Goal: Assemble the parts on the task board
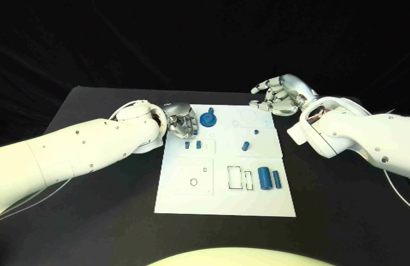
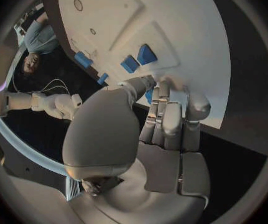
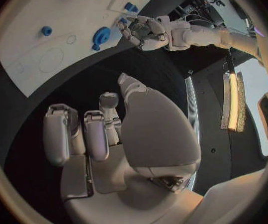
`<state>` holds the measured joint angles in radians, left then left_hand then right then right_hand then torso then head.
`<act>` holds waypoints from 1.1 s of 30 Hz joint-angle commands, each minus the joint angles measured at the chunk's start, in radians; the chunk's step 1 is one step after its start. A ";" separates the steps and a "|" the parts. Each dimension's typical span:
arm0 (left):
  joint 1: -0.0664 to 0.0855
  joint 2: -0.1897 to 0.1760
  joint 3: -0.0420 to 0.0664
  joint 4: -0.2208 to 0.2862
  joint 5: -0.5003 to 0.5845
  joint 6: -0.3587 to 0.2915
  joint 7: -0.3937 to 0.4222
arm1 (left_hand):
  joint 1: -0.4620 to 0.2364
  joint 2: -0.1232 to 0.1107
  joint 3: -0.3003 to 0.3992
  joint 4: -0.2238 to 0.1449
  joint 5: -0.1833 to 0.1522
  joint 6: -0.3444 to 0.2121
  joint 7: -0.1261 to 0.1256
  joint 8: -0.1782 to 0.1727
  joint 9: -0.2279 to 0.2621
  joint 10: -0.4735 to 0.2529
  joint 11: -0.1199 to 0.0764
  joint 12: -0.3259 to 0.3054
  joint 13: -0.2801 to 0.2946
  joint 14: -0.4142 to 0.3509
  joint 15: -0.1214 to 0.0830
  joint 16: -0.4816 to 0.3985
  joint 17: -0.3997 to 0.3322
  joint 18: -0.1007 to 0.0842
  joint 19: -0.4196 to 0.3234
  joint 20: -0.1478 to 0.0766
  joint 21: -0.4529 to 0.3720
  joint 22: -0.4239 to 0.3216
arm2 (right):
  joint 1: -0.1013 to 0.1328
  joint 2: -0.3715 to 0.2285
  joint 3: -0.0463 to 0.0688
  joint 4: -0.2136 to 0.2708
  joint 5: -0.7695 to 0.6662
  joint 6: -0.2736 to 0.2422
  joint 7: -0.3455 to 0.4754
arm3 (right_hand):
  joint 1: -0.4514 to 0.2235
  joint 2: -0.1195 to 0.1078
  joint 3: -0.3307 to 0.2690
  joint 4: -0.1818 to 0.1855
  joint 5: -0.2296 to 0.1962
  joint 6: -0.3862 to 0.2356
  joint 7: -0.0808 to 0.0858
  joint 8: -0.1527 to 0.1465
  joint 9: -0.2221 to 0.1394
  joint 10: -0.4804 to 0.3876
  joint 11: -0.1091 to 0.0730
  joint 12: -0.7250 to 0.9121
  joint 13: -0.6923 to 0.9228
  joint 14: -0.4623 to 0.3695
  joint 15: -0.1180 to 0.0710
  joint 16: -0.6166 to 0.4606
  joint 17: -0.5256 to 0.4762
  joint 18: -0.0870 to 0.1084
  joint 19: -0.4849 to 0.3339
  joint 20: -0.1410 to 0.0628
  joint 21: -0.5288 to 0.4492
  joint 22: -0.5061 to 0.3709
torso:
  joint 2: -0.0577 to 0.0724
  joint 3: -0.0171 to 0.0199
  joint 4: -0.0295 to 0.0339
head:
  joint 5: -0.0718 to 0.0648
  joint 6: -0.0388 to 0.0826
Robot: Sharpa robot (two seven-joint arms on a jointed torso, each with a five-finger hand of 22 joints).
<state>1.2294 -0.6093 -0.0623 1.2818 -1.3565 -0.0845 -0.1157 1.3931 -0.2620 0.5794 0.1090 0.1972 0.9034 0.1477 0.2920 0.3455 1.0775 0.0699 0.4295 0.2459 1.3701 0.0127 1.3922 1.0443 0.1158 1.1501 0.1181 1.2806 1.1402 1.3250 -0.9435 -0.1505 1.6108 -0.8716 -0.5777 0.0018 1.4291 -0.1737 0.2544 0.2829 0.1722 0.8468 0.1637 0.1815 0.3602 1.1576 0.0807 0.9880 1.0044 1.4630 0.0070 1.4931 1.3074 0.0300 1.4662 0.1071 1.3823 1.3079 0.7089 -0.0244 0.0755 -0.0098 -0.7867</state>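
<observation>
The white task board (image 1: 224, 202) lies in the middle of the table. A round blue part (image 1: 208, 121) sits near its far left corner. My left hand (image 1: 181, 122) hovers right beside that part, fingers pointing down at the board and nothing held; the same hand (image 3: 141, 29) stands a small gap from the round part (image 3: 101, 36). Two small blue parts (image 1: 193, 144) lie just nearer, seen past the left hand's fingers (image 2: 170, 104) as blue blocks (image 2: 138, 58). My right hand (image 1: 278, 95) hangs off the board's far right corner, fingers loosely bent, empty.
More blue parts lie on the board: a small one (image 1: 255, 131), another (image 1: 246, 146) mid-board, and two cylinders (image 1: 270, 177) at the near right. Outlined slots (image 1: 239, 178) mark the near half. Bare black table (image 1: 102, 218) surrounds the board.
</observation>
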 commanded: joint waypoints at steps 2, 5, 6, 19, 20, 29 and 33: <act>0.000 0.000 0.000 0.001 0.003 0.000 0.004 | -0.013 -0.002 0.001 0.006 0.002 -0.018 0.002 -0.012 -0.004 0.001 0.005 -0.004 0.004 -0.004 -0.001 0.005 0.000 -0.001 -0.004 0.004 -0.004 -0.001 | -0.001 0.000 0.000 0.000 -0.009 -0.004 0.003 | -0.006 -0.003 0.004 0.002 0.005 0.000 0.001 0.005 -0.001 0.005 -0.004 -0.006 -0.002 0.070 -0.007 -0.003 0.124 0.015 0.017 -0.004 -0.007 0.139 | 0.000 0.0000 0.0001 | 0.000 0.000; 0.000 -0.003 0.001 0.001 0.003 -0.002 0.003 | -0.013 -0.003 0.001 0.007 0.002 -0.021 0.003 -0.015 -0.005 0.002 0.005 -0.004 0.005 -0.004 -0.001 0.006 -0.001 0.000 -0.004 0.004 -0.005 -0.001 | -0.001 0.000 0.000 0.000 -0.009 -0.004 0.003 | -0.006 -0.003 0.004 0.002 0.005 0.000 0.001 0.005 -0.001 0.005 -0.004 -0.006 -0.002 0.070 -0.007 -0.003 0.124 0.015 0.017 -0.004 -0.007 0.139 | 0.001 -0.0001 -0.0003 | 0.000 0.001; 0.000 -0.004 0.001 0.002 0.003 -0.003 0.003 | -0.013 -0.003 0.001 0.007 0.002 -0.021 0.003 -0.015 -0.005 0.002 0.005 -0.004 0.005 -0.004 -0.001 0.006 -0.001 0.000 -0.004 0.004 -0.005 -0.001 | -0.001 -0.001 0.000 0.000 -0.009 -0.004 0.003 | -0.006 -0.003 0.004 0.002 0.005 0.000 0.001 0.005 -0.001 0.005 -0.004 -0.006 -0.002 0.070 -0.007 -0.003 0.124 0.015 0.017 -0.004 -0.007 0.139 | 0.001 -0.0001 -0.0005 | 0.000 0.001; 0.000 -0.061 0.025 0.037 0.059 -0.023 0.008 | -0.002 -0.004 0.007 0.000 0.004 -0.040 0.007 -0.033 -0.011 -0.016 0.009 -0.012 0.011 -0.022 0.002 -0.007 -0.036 0.006 -0.030 0.004 -0.026 -0.028 | -0.001 -0.003 0.000 -0.013 -0.009 0.001 0.003 | -0.007 -0.007 0.011 0.000 0.006 -0.005 0.001 0.008 -0.002 -0.049 -0.005 -0.088 -0.080 0.067 -0.008 -0.009 0.116 0.018 0.012 -0.005 -0.021 0.131 | -0.001 0.0001 0.0000 | -0.003 0.009; 0.001 -0.069 0.030 0.042 0.072 -0.025 0.009 | 0.000 -0.003 0.008 -0.001 0.004 -0.040 0.008 -0.034 -0.011 -0.019 0.010 -0.013 0.012 -0.024 0.002 -0.008 -0.038 0.007 -0.032 0.004 -0.028 -0.030 | -0.001 -0.003 0.000 -0.015 -0.009 0.001 0.003 | -0.007 -0.007 0.012 -0.001 0.006 -0.005 0.001 0.008 -0.002 -0.053 -0.005 -0.095 -0.088 0.067 -0.008 -0.010 0.115 0.019 0.011 -0.005 -0.022 0.130 | -0.002 0.0006 0.0004 | -0.003 0.010; 0.009 -0.122 0.062 0.071 0.239 -0.046 0.033 | 0.013 0.003 0.018 -0.010 0.006 -0.035 0.013 -0.035 -0.010 -0.036 0.018 -0.016 0.016 -0.052 0.008 -0.029 -0.090 0.014 -0.063 0.008 -0.052 -0.060 | -0.001 -0.007 0.000 -0.032 -0.009 0.004 0.003 | -0.007 -0.015 0.032 -0.002 0.006 -0.005 -0.001 0.020 -0.002 -0.100 -0.007 -0.197 -0.189 0.052 -0.010 -0.044 0.070 0.017 0.015 -0.007 -0.021 0.132 | -0.003 -0.0004 0.0017 | 0.000 0.020; 0.011 -0.127 0.068 0.072 0.298 -0.069 0.067 | 0.020 0.013 0.026 -0.018 0.005 -0.018 0.018 -0.030 -0.007 -0.044 0.026 -0.016 0.019 -0.085 0.014 -0.059 -0.154 0.025 -0.103 0.011 -0.084 -0.102 | -0.001 -0.007 0.000 -0.036 -0.009 0.006 0.003 | -0.007 -0.019 0.044 -0.003 0.006 -0.001 -0.002 0.028 -0.002 -0.100 -0.008 -0.221 -0.212 0.051 -0.012 -0.052 0.062 0.018 0.015 -0.009 -0.025 0.131 | -0.001 -0.0002 0.0002 | 0.000 0.025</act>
<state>1.2386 -0.7377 0.0046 1.3494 -1.1619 -0.1197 -0.0966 1.4052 -0.2500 0.5976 0.0909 0.1972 0.8781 0.1688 0.2589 0.3364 1.0376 0.0980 0.4171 0.2636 1.2916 0.0276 1.3379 0.9012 0.1266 1.0554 0.1287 1.2029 1.0459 1.3243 -0.9505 -0.1505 1.5757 -0.8720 -0.5797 0.0008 1.4199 -0.1829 0.2935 0.2798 0.1722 0.8395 0.1571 0.2047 0.3589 1.0607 0.0732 0.7684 0.7932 1.4667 0.0032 1.4467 1.3073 0.0301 1.4662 0.1072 1.3639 1.3075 0.7067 -0.0242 0.0765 -0.0090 -0.7648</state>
